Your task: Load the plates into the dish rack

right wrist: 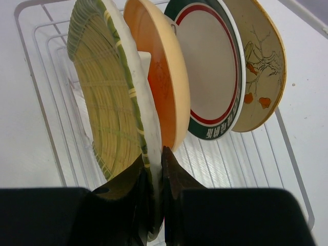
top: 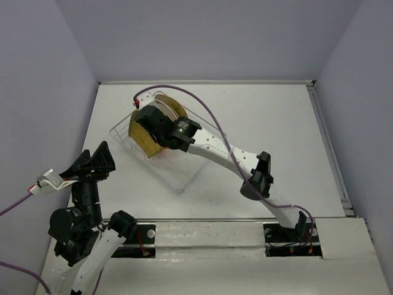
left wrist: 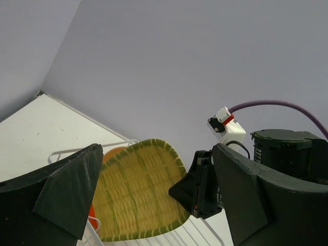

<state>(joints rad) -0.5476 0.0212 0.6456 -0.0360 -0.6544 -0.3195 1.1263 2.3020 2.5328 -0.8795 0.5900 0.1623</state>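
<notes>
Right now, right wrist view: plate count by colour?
yellow-green plate: 1
orange plate: 1
teal-rimmed plate: 1
cream plate: 1
Total: 4

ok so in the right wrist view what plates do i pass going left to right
yellow-green ribbed plate → orange plate → white plate with dark green rim → cream branch-design plate

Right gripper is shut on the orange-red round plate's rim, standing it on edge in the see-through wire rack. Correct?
No: the right gripper is shut on the rim of the yellow-green ribbed fan-shaped plate, on edge in the see-through wire rack; the orange-red round plate stands beside it. See the right wrist view.
</notes>
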